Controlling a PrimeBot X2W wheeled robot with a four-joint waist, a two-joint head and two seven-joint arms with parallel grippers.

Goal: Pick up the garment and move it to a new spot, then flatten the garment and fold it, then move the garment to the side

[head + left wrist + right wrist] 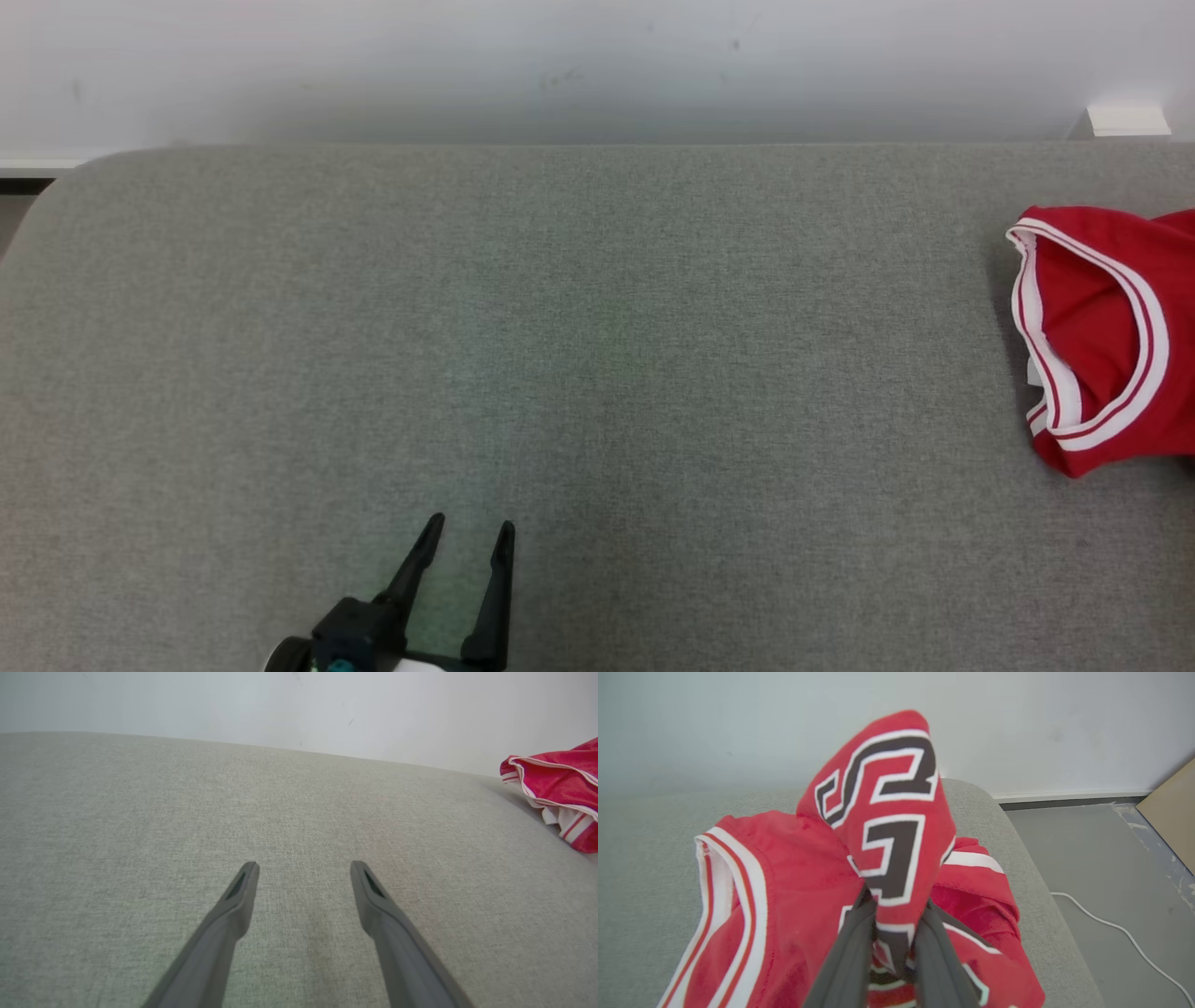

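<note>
The garment (pixel 1092 336) is a red jersey with white trim, bunched at the right edge of the grey upholstered surface (pixel 597 355). In the right wrist view my right gripper (pixel 896 900) is shut on a fold of the garment (pixel 784 882), which stands up between the fingers and shows black-and-white lettering. The rest of the cloth lies crumpled around the fingers. My left gripper (pixel 471 532) is open and holds nothing, low over the near left part of the surface. In the left wrist view its fingers (pixel 243 891) are spread apart, and the garment (pixel 556 779) lies far to the right.
The surface's rounded right end (pixel 1017 858) drops to a grey floor (pixel 1101 868) where a white cable (pixel 1111 926) runs. A tan board (pixel 1171 812) leans at the far right. A pale wall (pixel 597 65) backs the surface, with a small white block (pixel 1127 119) at its right.
</note>
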